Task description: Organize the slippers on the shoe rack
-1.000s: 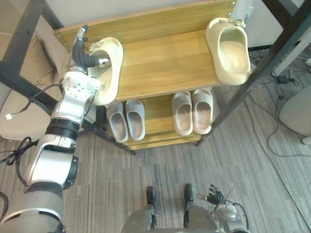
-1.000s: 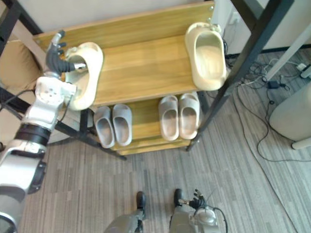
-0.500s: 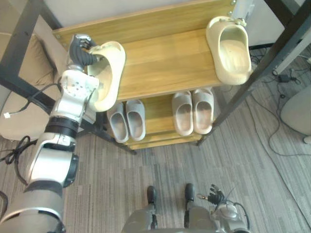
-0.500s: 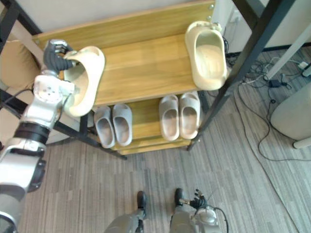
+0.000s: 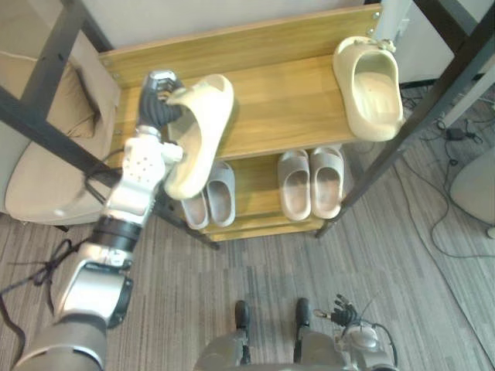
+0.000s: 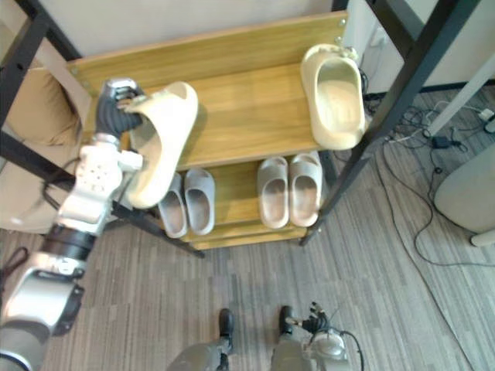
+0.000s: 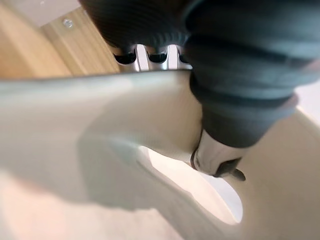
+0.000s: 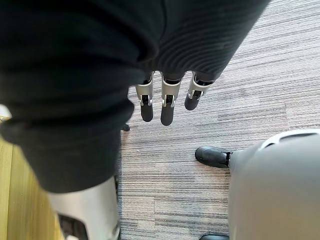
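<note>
My left hand (image 5: 158, 101) is shut on the far end of a cream slipper (image 5: 198, 136). The slipper is tilted, off the left part of the shoe rack's wooden top shelf (image 5: 286, 108), its near end hanging past the shelf's front edge. In the left wrist view the thumb (image 7: 216, 161) presses inside the slipper (image 7: 100, 150) and the fingers (image 7: 145, 55) curl over its rim. The matching cream slipper (image 6: 334, 97) lies at the top shelf's right end. My right hand (image 8: 161, 102) hangs low over the floor with straight fingers, holding nothing.
Two pairs of grey slippers (image 5: 220, 193) (image 5: 312, 182) sit side by side on the lower shelf. Black metal bars (image 5: 433, 93) cross in front of the rack on both sides. A beige cushioned seat (image 5: 46, 154) stands at the left; cables (image 5: 456, 131) lie on the carpet at the right.
My left hand's fingers closed on the cream slipper's far end and moved it a little rightward. The camera has also shifted. The right hand has not moved.
</note>
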You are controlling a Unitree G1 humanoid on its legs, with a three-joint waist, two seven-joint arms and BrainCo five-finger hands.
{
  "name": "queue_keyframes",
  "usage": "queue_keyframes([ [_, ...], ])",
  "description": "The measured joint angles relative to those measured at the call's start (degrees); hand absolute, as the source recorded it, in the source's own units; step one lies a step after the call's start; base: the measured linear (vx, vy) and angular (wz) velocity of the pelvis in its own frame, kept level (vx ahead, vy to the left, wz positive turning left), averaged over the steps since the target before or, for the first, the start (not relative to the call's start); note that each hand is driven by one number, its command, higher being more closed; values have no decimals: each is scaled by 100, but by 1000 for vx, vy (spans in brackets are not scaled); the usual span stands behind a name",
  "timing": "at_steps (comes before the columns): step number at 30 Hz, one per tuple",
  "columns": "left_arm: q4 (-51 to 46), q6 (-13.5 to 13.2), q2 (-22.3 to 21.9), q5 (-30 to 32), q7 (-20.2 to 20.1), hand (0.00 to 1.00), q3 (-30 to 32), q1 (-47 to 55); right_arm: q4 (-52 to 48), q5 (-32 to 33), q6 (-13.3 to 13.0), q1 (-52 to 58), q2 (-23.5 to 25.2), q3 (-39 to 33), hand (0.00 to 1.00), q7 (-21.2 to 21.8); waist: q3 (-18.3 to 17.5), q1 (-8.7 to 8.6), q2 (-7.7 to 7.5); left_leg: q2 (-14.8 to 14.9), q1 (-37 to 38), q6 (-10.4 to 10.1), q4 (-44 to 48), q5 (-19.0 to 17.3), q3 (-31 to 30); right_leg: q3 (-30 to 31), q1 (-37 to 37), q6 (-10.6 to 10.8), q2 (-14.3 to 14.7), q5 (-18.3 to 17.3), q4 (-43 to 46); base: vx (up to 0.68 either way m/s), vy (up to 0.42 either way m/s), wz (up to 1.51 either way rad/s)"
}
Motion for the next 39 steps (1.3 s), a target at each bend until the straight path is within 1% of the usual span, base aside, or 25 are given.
queue_keyframes([
  [3,-641,-80,-338,-60,-25,100,-12,591,0,-5,4,30,-2,41,0,-1,-9,65,1,5,41,0,0,1,-45,-74,66,3,0,-2,-2,-4,2,7],
  [7,-1108,-178,-527,-242,-80,100,-55,1150,2,-10,7,41,-3,72,0,-1,-48,111,-5,4,44,1,0,2,-86,-102,83,7,0,-5,-3,2,2,3],
  [11,-1135,-237,-626,-363,-173,100,-90,1404,2,-10,7,44,-8,185,0,0,-167,137,-21,0,38,2,1,3,-137,-136,98,16,-2,-11,-3,3,1,6],
  [17,-1135,-239,-728,-377,-180,100,-127,1555,10,-10,6,44,-5,242,0,0,-180,147,-34,-3,45,8,1,11,-240,-255,163,26,-8,-18,-4,-15,1,10],
  [20,-1135,-238,-747,-379,-177,100,-215,1555,13,-10,6,43,-4,244,0,0,-205,150,-66,-1,45,7,1,12,-244,-264,167,26,-7,-18,-4,-4,0,1],
  [26,-1123,-231,-780,-378,-166,100,-459,1378,14,-8,7,46,-5,243,0,0,-226,116,-90,0,45,7,1,12,-208,-222,145,26,-8,-17,-4,2,1,-3],
  [31,-903,-227,-783,-374,-147,100,-561,843,13,-7,8,41,-5,227,0,-1,-231,69,-88,6,44,6,1,11,-54,-84,70,26,-2,1,-4,11,2,-15],
  [35,-425,-179,-780,-371,-68,100,-566,297,12,-4,8,39,-5,187,0,-2,-233,-106,-84,6,43,2,2,4,55,10,23,29,-2,13,-4,9,3,-12],
  [39,-34,-111,-762,-370,16,100,-536,-115,6,-3,7,42,-18,-18,0,-7,-240,-156,-52,19,-9,-3,2,-24,312,266,-157,36,1,89,-5,-15,10,-31],
])
